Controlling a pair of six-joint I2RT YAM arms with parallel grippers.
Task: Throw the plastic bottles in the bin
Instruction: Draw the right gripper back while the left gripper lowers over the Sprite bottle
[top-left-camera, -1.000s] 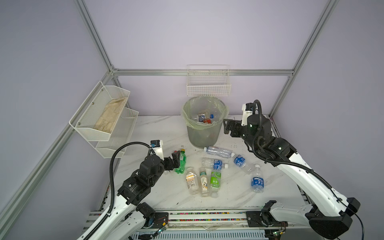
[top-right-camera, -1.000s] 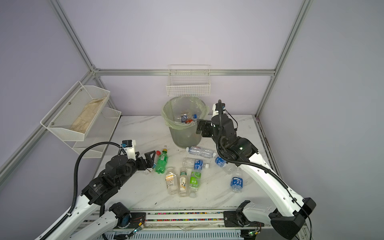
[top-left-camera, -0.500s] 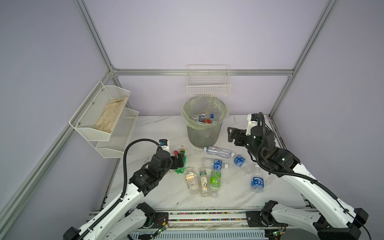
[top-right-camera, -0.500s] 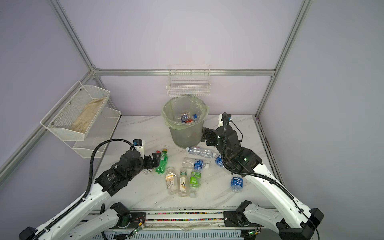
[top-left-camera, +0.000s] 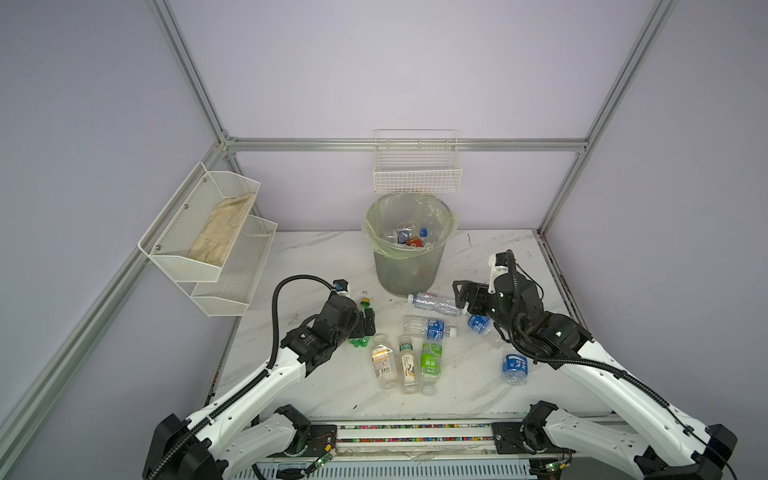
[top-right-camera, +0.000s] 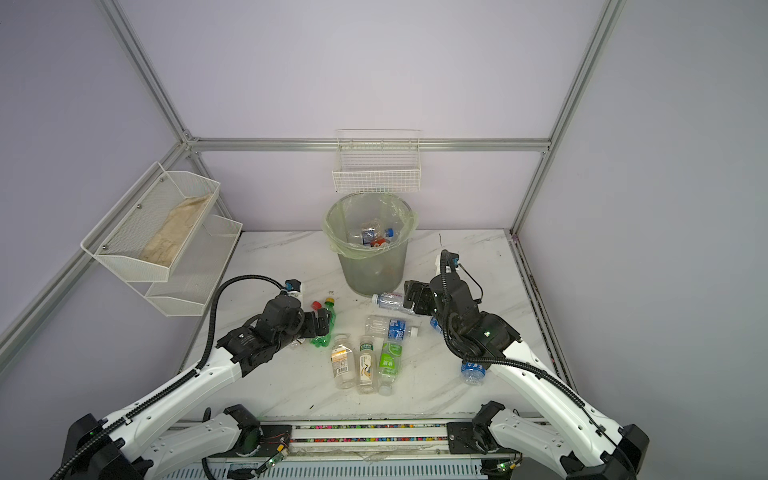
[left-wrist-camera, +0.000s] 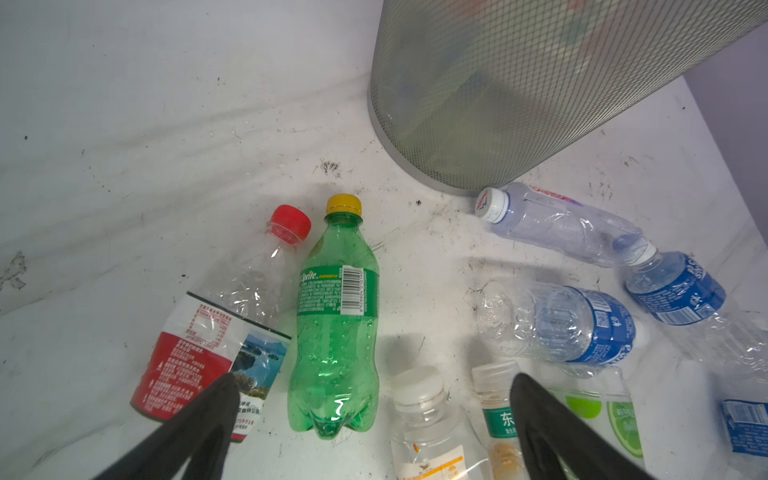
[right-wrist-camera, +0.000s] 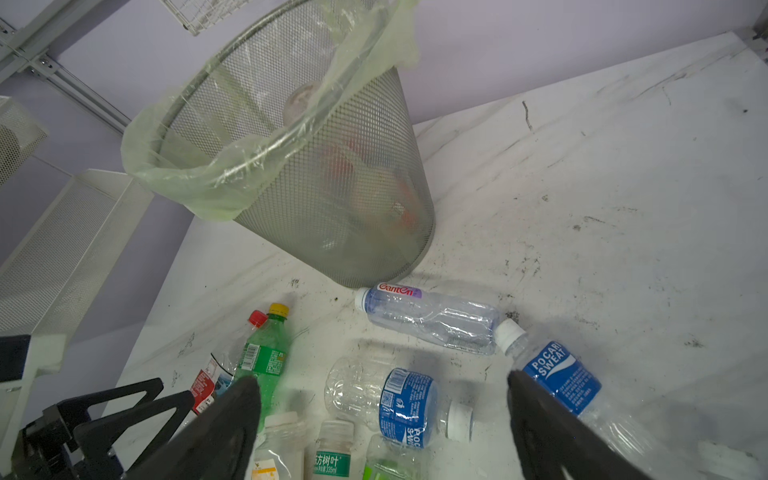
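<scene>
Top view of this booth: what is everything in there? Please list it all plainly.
green bottle: one, green with yellow cap, lying at the left of the group on the table.
clear bottles: eight, clear with blue, red, white or green labels, lying on the table before the bin.
bottles in the bin: several, partly red and blue, inside it.
bin: one, grey mesh with pale green bag, back middle of the table.
wire basket: one, white, back wall above the bin.
two-tier shelf: one, white mesh, left wall.
cloth: one, beige, upper shelf tier.
table: one, white marble.
left arm: one, white and black, jaws open at the green bottle.
right arm: one, white and black, jaws open near the bin's foot.
</scene>
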